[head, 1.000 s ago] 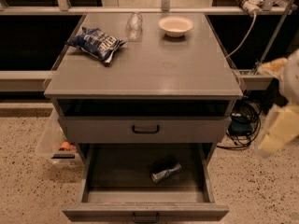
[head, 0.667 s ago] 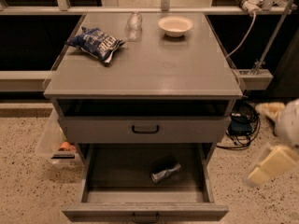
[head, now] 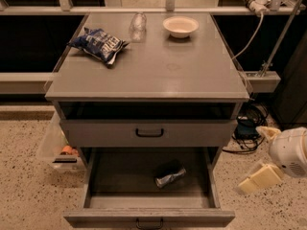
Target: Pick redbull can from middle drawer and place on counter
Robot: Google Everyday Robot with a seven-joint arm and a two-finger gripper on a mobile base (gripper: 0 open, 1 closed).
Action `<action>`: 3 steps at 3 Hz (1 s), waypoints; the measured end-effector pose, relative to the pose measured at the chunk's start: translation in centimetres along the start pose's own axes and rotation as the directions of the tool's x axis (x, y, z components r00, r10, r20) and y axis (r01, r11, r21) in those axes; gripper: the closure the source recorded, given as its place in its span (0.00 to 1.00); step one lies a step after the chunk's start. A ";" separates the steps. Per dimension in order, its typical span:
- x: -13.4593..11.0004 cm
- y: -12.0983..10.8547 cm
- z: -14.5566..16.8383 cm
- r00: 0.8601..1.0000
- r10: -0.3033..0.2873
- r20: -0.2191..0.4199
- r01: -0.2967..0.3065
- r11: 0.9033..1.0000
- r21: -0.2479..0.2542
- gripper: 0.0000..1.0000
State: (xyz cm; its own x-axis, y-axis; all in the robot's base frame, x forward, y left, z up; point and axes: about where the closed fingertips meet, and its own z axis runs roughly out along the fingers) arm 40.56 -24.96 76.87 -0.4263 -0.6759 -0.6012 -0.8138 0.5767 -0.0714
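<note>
Task barely begun, pick and place both left. Table (head: pixel 158 75) carries bag (head: pixel 98 43) at 10 o'clock and bottle (head: pixel 137 25) at 12; no can on it yet. Drawer (head: pixel 120 178) pulled open at 6 o'clock. Can (head: pixel 170 175) on drawer floor, right of centre, untouched. Gripper (head: pixel 253 158) at 4 o'clock, outside cabinet, well apart from can, jaws spread wide, holding nothing. Left to do: reach in, grasp, lift, set on table. Can look: slim, silver, dark markings, lying on side, angled toward 2 o'clock.

Redbull can (head: pixel 170 175): silver, lying on its side on the open middle drawer's (head: pixel 148 218) dark floor; my gripper (head: pixel 264 155), fingers apart, right of the drawer.
</note>
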 end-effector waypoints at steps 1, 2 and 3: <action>-0.1 0.0 -0.1 1.000 -0.002 -0.001 0.003 1.000 0.002 0.00; 2.6 0.1 2.0 0.997 0.074 0.024 -0.074 0.997 -0.011 0.00; 6.2 0.5 6.8 0.989 0.139 0.046 -0.134 0.987 -0.089 0.00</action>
State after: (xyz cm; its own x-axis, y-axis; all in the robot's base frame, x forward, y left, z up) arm 40.20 -25.70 67.67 -0.5165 -0.5675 -0.6412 -0.7812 0.6189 0.0814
